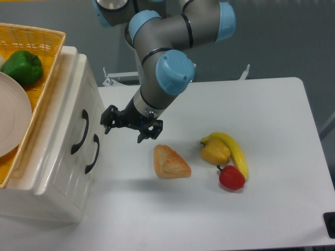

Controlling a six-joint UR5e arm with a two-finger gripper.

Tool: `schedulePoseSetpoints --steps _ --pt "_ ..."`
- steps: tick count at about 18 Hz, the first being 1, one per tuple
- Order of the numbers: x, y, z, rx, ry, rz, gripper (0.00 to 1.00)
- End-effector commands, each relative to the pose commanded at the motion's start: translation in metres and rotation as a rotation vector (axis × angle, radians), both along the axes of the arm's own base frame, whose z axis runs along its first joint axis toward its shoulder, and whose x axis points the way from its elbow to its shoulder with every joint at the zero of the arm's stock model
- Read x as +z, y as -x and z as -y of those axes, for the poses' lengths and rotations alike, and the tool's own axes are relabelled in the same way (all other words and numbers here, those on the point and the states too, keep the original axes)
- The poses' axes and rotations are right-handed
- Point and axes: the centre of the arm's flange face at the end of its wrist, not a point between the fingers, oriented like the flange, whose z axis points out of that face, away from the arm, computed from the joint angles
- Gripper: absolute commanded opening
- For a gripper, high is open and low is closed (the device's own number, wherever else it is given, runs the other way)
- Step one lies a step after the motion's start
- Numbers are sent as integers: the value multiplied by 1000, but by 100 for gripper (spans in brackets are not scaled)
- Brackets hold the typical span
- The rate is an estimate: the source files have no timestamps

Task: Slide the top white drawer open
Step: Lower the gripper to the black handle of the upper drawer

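The white cabinet (pixel 63 172) stands at the left with both drawers closed. The top white drawer (pixel 78 112) shows its curved black handle (pixel 81 131); the lower drawer's handle (pixel 93 153) sits just below it. My gripper (pixel 124 132) hangs over the table a short way right of the upper handle, not touching it. It is open, with nothing between its fingers (pixel 107 127).
A yellow woven basket (pixel 44 49) on the cabinet top holds a green pepper (pixel 22 67) and a white plate (pixel 11 120). On the table lie a bread piece (pixel 170 162), a banana (pixel 236 151), a yellow pepper (pixel 215 151) and a red pepper (pixel 231 178).
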Motion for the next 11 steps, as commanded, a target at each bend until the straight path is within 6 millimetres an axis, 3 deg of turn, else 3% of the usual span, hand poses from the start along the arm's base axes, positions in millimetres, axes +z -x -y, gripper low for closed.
schedulePoseSetpoints --steps 5,11 --pt "0 -13 -8 -3 4 10 100" --pt "0 -13 -9 21 11 19 100"
